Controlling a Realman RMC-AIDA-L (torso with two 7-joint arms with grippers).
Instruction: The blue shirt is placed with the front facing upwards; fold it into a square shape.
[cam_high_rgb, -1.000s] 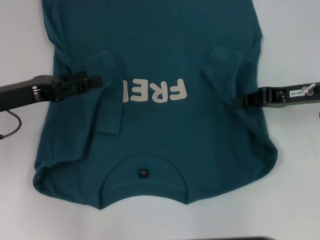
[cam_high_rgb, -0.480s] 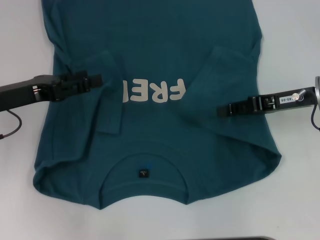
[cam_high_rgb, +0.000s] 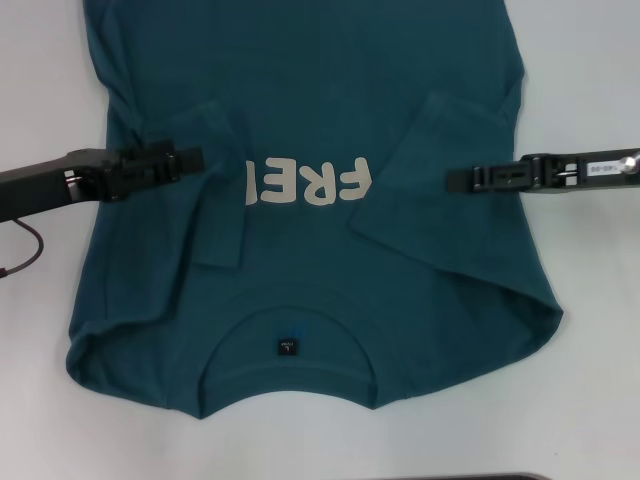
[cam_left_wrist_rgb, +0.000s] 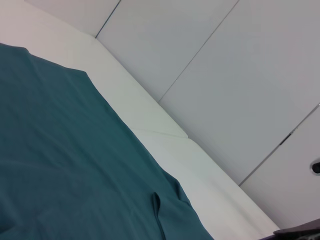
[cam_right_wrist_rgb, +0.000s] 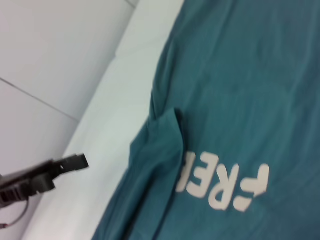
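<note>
Two folded-in sleeves lie on the blue shirt (cam_high_rgb: 310, 200), which is spread front up on the white counter (cam_high_rgb: 40, 420). Nearest me sits its collar with the small black neck label (cam_high_rgb: 287, 346). Farther out, the cream letters (cam_high_rgb: 310, 182) cross the chest, partly covered by the left sleeve (cam_high_rgb: 215, 190). My left gripper (cam_high_rgb: 192, 160) reaches in from the left over that sleeve; its fingers are spread. My right gripper (cam_high_rgb: 455, 181) reaches in from the right over the right sleeve (cam_high_rgb: 440, 210), and I cannot tell whether its fingers are spread or pressed together. Beyond, the shirt body runs on to the far edge of the head view.
</note>
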